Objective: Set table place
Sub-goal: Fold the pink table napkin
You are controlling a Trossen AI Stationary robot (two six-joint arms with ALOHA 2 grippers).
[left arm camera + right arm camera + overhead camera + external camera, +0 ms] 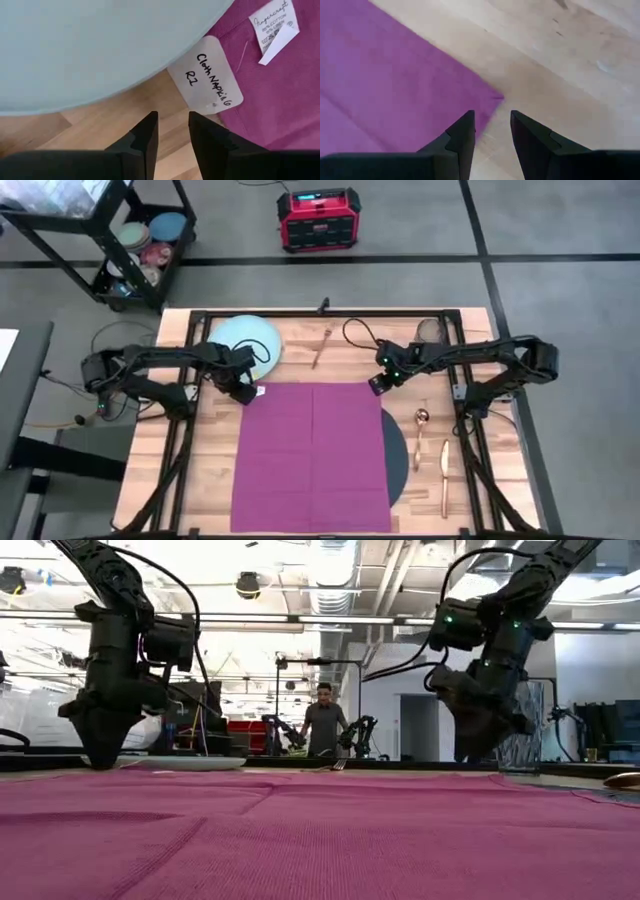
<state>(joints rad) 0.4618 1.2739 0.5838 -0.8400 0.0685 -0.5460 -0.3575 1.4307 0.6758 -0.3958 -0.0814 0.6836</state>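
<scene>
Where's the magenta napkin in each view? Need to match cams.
High: napkin spread flat at table centre, between both arms.
Low: fills the foreground as a pink sheet.
Left wrist: one corner with its labels, beside the blue plate.
Right wrist: another corner on bare wood.
Shared landmark: the napkin's far corners, one under each gripper.

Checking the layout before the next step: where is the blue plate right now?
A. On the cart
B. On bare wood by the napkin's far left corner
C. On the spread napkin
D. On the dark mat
B: the plate rests on the table beside the napkin corner, near the left hand.
</scene>
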